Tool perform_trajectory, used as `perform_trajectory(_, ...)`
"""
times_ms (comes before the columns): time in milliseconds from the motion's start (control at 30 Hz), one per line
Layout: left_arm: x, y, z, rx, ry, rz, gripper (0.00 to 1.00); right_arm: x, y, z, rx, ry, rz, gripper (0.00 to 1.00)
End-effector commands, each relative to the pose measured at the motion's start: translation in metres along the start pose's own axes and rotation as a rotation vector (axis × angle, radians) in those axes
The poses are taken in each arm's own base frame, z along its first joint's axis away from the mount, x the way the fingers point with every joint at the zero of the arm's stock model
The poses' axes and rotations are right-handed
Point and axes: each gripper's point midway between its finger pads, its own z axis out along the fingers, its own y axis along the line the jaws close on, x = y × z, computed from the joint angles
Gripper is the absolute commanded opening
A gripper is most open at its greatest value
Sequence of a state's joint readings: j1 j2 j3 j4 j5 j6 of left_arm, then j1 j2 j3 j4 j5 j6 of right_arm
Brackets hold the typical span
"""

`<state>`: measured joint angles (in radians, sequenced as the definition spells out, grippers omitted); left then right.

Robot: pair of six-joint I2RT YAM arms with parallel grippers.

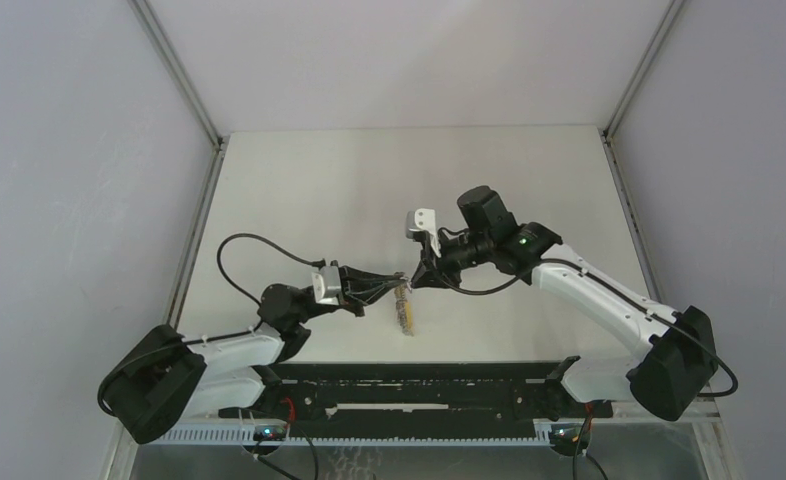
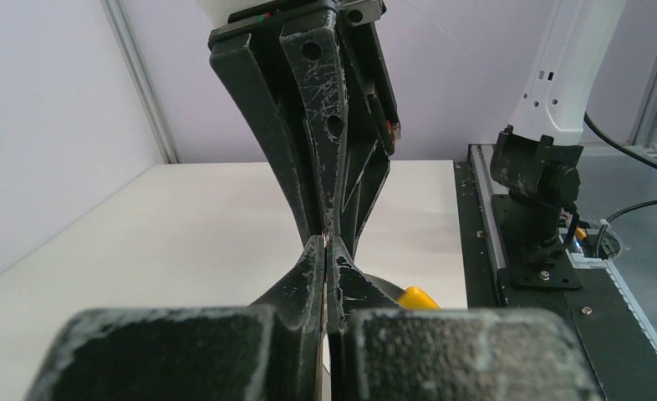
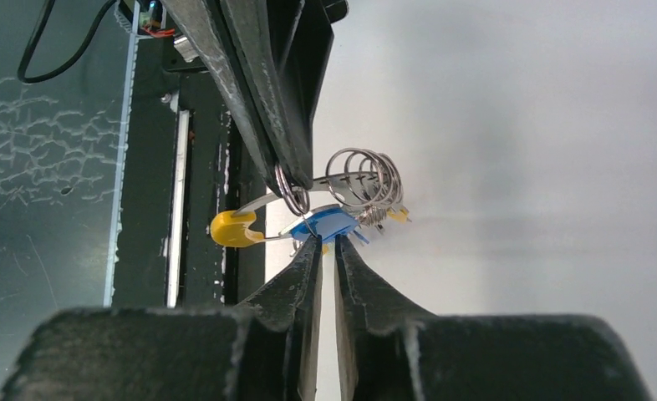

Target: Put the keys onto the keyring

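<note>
Grey coiled metal keyring with yellow curved section [image 3: 363,180]: held above white table [image 1: 369,180], one loop clamped in left gripper [image 2: 326,251]. Blue-headed key [image 3: 329,224]: beside coils, at right gripper [image 3: 325,244] tips, which stand narrowly apart; grip undeterminable.

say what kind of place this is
Probably a robot lab cell: a white table enclosed by grey panels, with the left arm and right arm bolted to a black rail at its near edge.
</note>
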<state>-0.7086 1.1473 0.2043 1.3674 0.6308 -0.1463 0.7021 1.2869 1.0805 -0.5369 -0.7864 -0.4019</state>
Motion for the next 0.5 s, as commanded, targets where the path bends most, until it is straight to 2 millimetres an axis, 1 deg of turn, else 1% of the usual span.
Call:
perform_trajectory(0, -0.023, 0.001, -0.001, -0.016, -0.085, 0.079, 0.00, -0.015, 0.002, -0.009, 0.034, -0.045, -0.075, 0.13)
perform_trajectory(233, -0.023, -0.001, -0.001, -0.006, -0.085, 0.074, 0.00, -0.033, 0.006, -0.024, 0.088, -0.154, -0.200, 0.23)
perform_trajectory(333, -0.024, -0.001, -0.001, -0.003, -0.087, 0.072, 0.00, -0.039, 0.014, -0.025, 0.062, -0.195, -0.252, 0.27)
perform_trajectory(467, -0.026, -0.003, 0.001, 0.011, -0.090, 0.067, 0.00, -0.043, 0.013, -0.022, 0.054, -0.213, -0.277, 0.27)
